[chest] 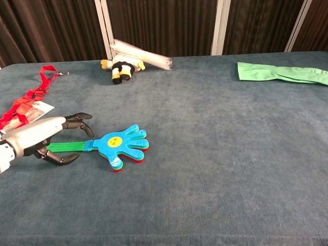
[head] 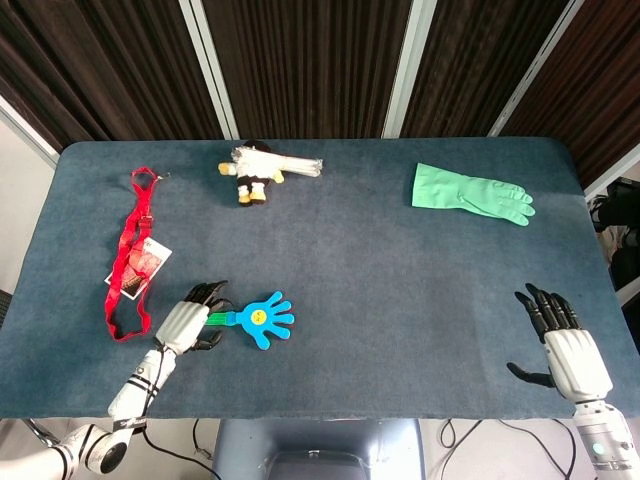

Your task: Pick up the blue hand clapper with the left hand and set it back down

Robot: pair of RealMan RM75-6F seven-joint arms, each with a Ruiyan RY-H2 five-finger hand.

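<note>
The blue hand clapper [head: 264, 318] [chest: 123, 144] lies flat on the blue table [head: 380, 290] at the front left, its green handle [chest: 72, 147] pointing left. My left hand [head: 189, 320] [chest: 47, 139] sits over the end of that handle, with its fingers above it and its thumb below, still apart around it. The clapper rests on the cloth. My right hand [head: 566, 345] hovers over the front right corner with fingers spread and nothing in it; the chest view does not show it.
A red lanyard with a card [head: 128, 255] [chest: 23, 105] lies just left of my left hand. At the back sit a small plush toy [head: 254, 181] [chest: 122, 68] against a clear packet [head: 292, 165], and a green rubber glove [head: 470, 193] [chest: 279, 72] to the right.
</note>
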